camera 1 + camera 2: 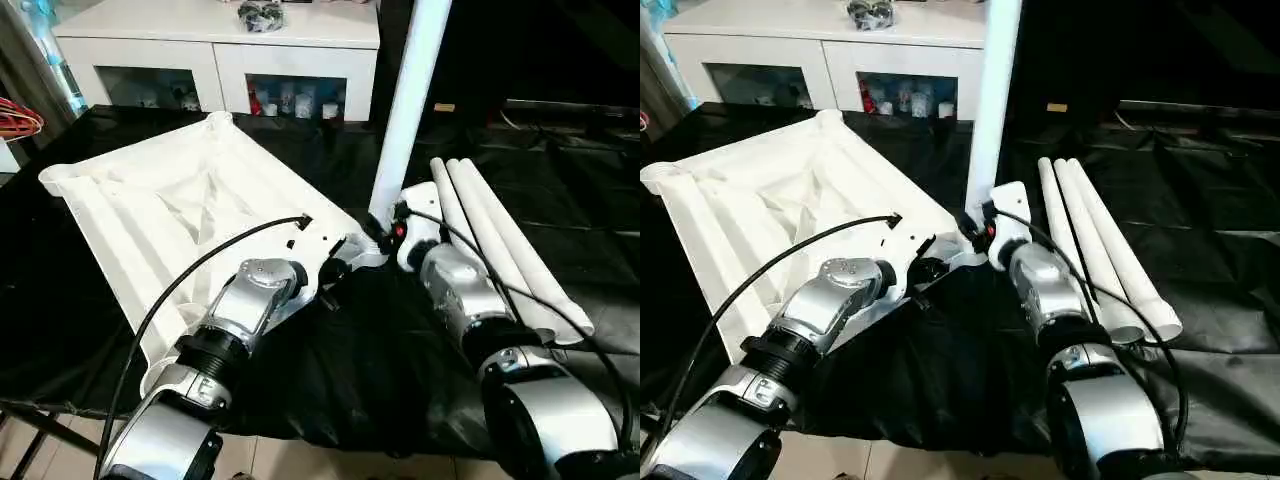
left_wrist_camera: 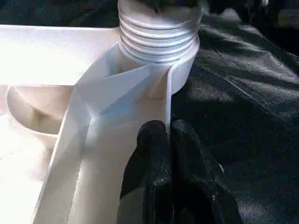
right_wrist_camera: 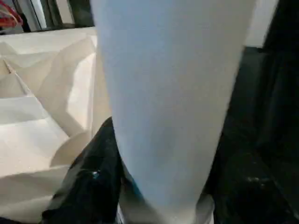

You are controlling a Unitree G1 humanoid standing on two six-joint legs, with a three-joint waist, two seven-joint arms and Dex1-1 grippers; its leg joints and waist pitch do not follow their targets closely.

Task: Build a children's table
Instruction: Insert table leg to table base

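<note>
The children's table top (image 1: 180,200) lies upside down on the black cloth, its ribbed underside facing up. One white leg (image 1: 405,110) stands upright in the round socket (image 2: 159,32) at the right-hand corner. My left gripper (image 2: 168,135) is shut on the thin rim wall of the top, just short of that socket. My right gripper (image 1: 388,235) is at the foot of the upright leg, with a black finger (image 3: 93,177) pressed to its side. Three more legs (image 1: 500,240) lie side by side to the right of my right forearm.
A white cabinet (image 1: 220,40) with glass-fronted compartments stands behind the work surface. Black cloth (image 1: 380,350) covers the surface up to its near edge, with floor below. A red and white object (image 1: 15,120) shows at the far left edge.
</note>
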